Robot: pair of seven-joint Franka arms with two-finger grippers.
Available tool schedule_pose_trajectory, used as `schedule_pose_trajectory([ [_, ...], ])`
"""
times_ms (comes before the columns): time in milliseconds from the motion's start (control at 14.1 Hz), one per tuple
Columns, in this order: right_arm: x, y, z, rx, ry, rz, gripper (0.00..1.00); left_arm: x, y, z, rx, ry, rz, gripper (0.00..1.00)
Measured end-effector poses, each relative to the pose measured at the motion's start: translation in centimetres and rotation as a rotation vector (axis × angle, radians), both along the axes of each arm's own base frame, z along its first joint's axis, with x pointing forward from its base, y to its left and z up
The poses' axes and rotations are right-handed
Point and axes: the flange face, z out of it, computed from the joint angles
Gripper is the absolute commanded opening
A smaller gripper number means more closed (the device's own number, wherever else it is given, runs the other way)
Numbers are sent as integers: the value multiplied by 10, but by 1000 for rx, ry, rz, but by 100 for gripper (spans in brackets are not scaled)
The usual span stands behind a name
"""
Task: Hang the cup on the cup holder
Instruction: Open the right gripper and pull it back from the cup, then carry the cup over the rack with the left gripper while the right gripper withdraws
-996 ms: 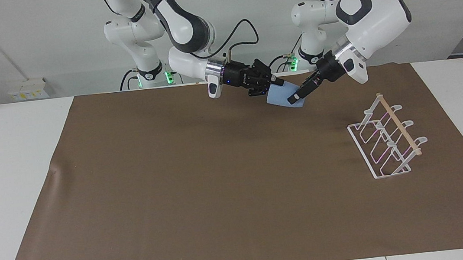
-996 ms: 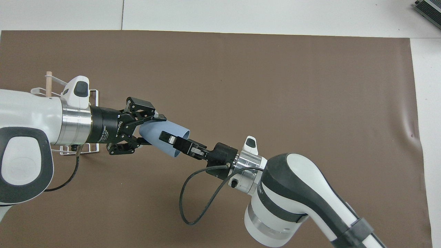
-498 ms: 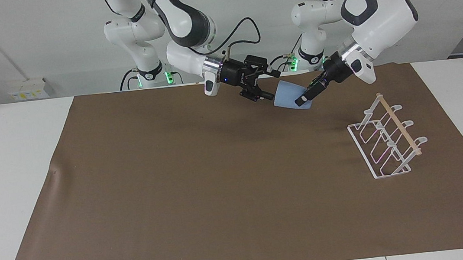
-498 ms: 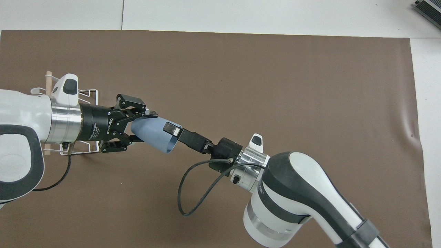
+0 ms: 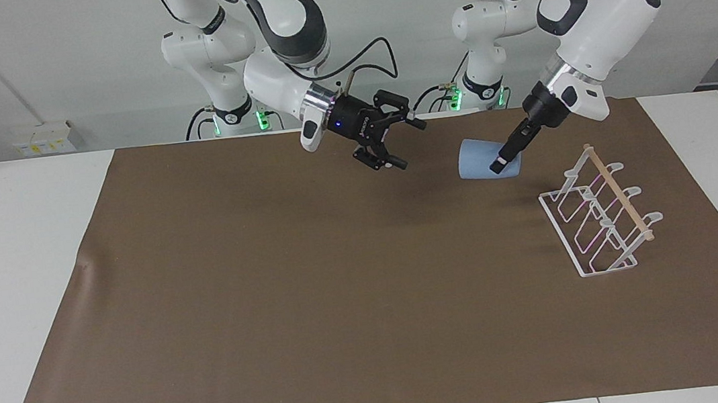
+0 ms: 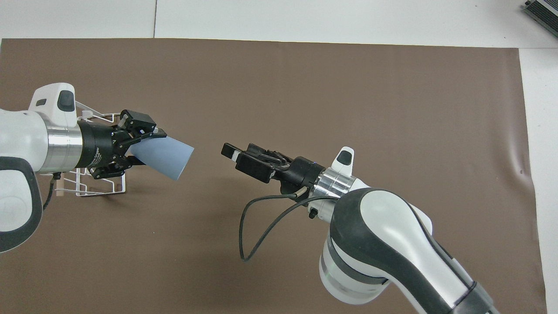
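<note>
The left gripper [image 5: 498, 165] is clenched on the cup [image 5: 483, 160], pinching the light blue tumbler at its narrow base end so that the cup lies tilted on its side in the air, its wider rim pointing toward the middle of the table. In the overhead view the left gripper [image 6: 138, 146] has its fingertips pressed against the base of the cup [image 6: 163, 156], one fingertip on the outer wall. The cup hangs over the brown mat [image 5: 316, 301], clear of its surface, just beside the end of the cup holder [image 5: 601, 218] that lies nearer to the robots. The cup holder, a white wire rack with looped prongs and a wooden dowel along its top, stands on the mat toward the left arm's end of the table, with no cup on any prong. The right gripper [image 5: 401, 144] is released, its two fingers spread wide apart and holding nothing; it hovers over the mat near the middle, well apart from the cup. In the overhead view the right gripper [image 6: 235, 157] points its open fingers at the cup's rim across a clear gap.
</note>
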Motion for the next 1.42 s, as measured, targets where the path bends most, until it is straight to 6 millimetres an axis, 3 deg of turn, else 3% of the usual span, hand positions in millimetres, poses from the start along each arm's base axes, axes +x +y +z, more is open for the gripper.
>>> schedule_pose_trajectory([
  [356, 47, -54, 15, -243, -131, 54, 100, 21, 24, 7, 277, -200, -39, 0],
  [640, 88, -101, 43, -357, -155, 136, 100, 46, 59, 23, 458, -326, -59, 0],
  [782, 102, -128, 59, -411, -129, 182, 100, 66, 66, 23, 527, -376, -86, 0],
  [925, 109, -147, 77, -453, -64, 218, 100, 83, 69, 6, 600, -396, -138, 0],
  [1138, 109, -155, 94, -593, 24, 242, 100, 91, 75, -8, 659, -392, -174, 0],
  [1280, 108, -162, 90, -683, 61, 259, 100, 91, 77, -9, 686, -394, -188, 0],
  [1423, 108, -185, 81, -787, 111, 280, 100, 90, 81, -15, 695, -390, -193, 0],
])
